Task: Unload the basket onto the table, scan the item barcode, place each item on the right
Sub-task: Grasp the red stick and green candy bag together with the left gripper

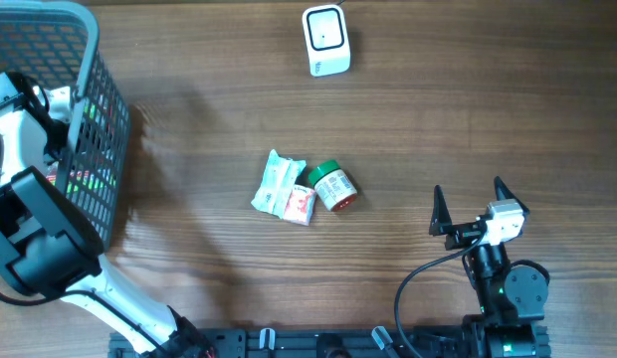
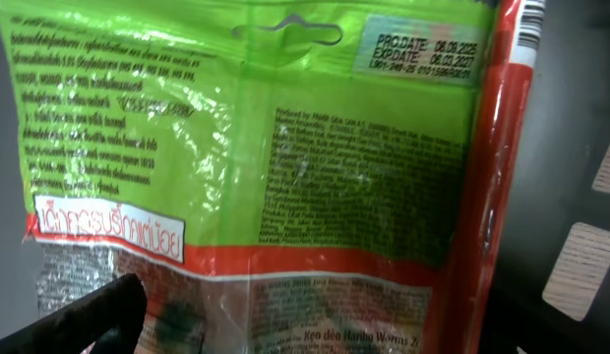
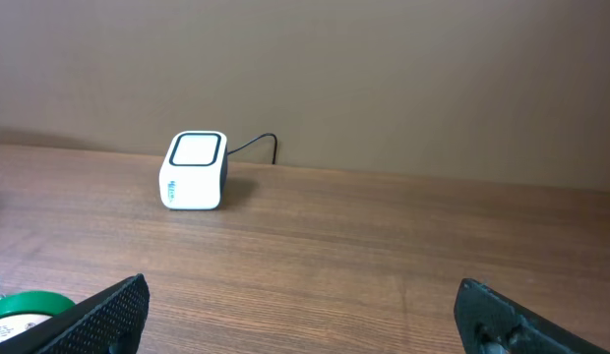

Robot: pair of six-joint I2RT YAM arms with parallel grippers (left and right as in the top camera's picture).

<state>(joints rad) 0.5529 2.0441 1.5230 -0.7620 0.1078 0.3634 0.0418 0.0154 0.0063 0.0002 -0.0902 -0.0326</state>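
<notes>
Both grippers open and empty: left gripper (image 2: pixel 300 329) close over pouch (image 2: pixel 285 147) in basket (image 1: pixel 90 89) at bench's left edge, right gripper (image 1: pixel 468 199) nearer jar (image 1: pixel 335 186).

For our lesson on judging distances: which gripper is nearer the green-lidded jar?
Right. The right gripper hangs open just right of the jar; the left gripper is down in the basket, far to its left.

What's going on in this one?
The left arm is reaching into the basket. Its camera is filled by a green and red snack packet, and its gripper is open, not gripping the packet. The right arm waits apart with its fingers open. A green-lidded jar and small sachets lie mid-table. Nothing is at the white scanner yet.
</notes>
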